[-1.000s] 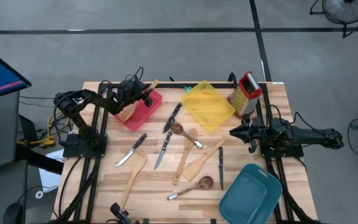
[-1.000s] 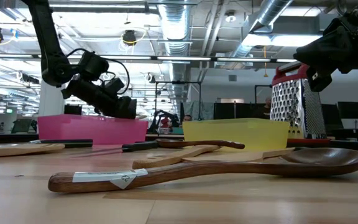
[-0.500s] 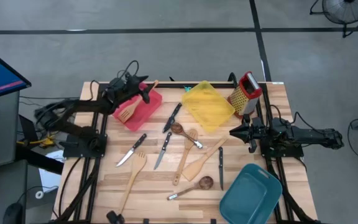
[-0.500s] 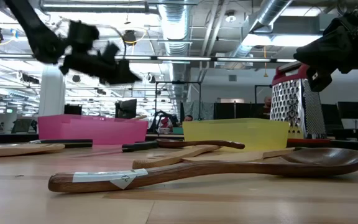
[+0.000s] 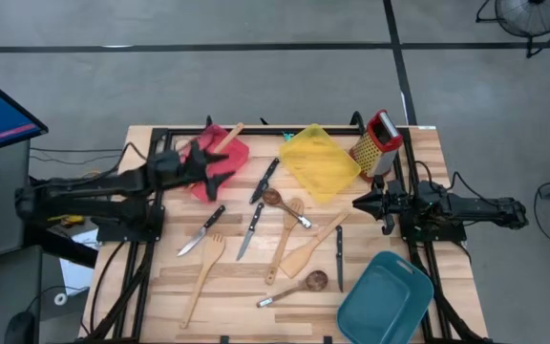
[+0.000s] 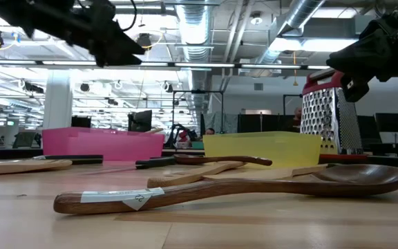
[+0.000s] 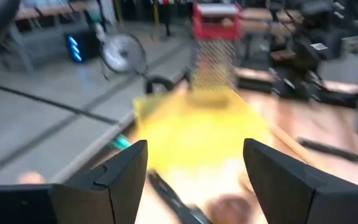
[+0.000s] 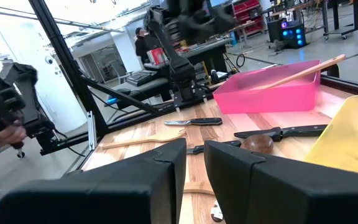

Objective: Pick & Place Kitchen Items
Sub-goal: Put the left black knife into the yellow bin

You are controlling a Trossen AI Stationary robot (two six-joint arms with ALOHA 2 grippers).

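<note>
Wooden desk [image 5: 246,277], two arms, assorted utensils. Left claw [image 5: 225,164]: fingers spread wide, nothing between them, raised above the desk over the near edge of the red tray [image 5: 220,159]; seen high in the low view [image 6: 116,45]. One pale wooden spatula [image 5: 220,141] lies in that red tray just beyond the claw, its handle sticking out over the far rim; from the right wrist view the same handle [image 8: 303,73] leans up out of the tray. Right claw [image 5: 361,202]: fingers drawn narrow with only a thin gap, gripping nothing, held level above the desk near the yellow tray [image 5: 318,161] and the steel grater [image 5: 377,143] with the red top. Loose on the desk between the two claws: a black-handled knife [image 5: 264,180] beside the red tray; a second knife [image 5: 201,230] and a third [image 5: 250,229] nearer the middle; a dark-bowled spoon [image 5: 285,205] touching a wooden spatula [image 5: 285,239]; a wider wooden spatula [image 5: 313,247]; a slim dark knife [image 5: 339,257] just below the right claw; a slotted wooden turner [image 5: 201,277] toward the front left; a second dark-bowled spoon [image 5: 296,287] toward the front. Teal tray [image 5: 385,298] at the front right corner, resting on the desk.
</note>
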